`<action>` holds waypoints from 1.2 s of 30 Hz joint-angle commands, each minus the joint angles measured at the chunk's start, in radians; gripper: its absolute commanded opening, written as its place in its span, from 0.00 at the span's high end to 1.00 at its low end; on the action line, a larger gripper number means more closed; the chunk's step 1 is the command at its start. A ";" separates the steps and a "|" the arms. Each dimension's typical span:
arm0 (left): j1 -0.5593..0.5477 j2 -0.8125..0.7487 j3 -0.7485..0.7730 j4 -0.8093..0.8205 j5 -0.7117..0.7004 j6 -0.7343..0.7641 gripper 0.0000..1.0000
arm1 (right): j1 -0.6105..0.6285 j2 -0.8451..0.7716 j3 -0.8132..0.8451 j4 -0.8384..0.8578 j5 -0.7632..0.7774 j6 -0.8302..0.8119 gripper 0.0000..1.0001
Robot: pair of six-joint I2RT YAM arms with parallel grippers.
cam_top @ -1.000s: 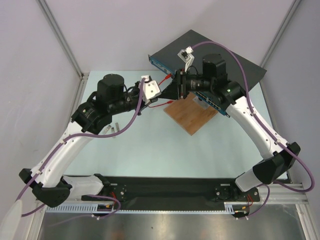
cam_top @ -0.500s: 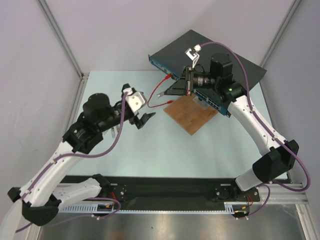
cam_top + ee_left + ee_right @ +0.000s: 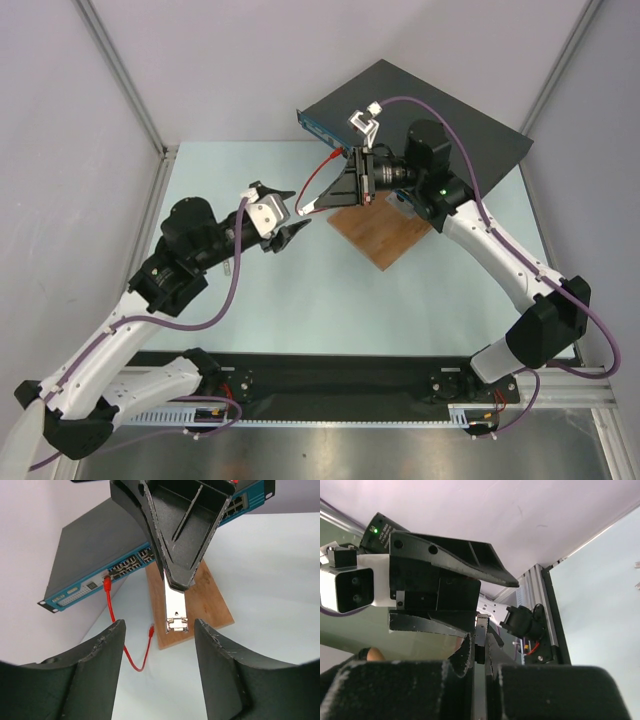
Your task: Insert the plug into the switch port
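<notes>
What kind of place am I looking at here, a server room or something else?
Most likely a robotics lab test cell: two arms bolted to a pale table boxed in by plain panels, the switch and a wooden board laid out on it, the right gripper holding the plug.

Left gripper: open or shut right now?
Open: the left gripper has its fingers wide apart in its wrist view, gripping nothing.

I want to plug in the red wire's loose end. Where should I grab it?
Pinch the hard little tip at the loose end of the red wire, not the floppy cord. Coming down from above looks best: it seems to lie low on the table, right beside the wooden board, so a sideways grab would likely bump the board.
</notes>
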 commanded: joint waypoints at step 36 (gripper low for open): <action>-0.049 0.187 0.098 0.041 -0.037 -0.314 1.00 | -0.399 -0.181 0.081 -0.181 0.102 -0.075 0.09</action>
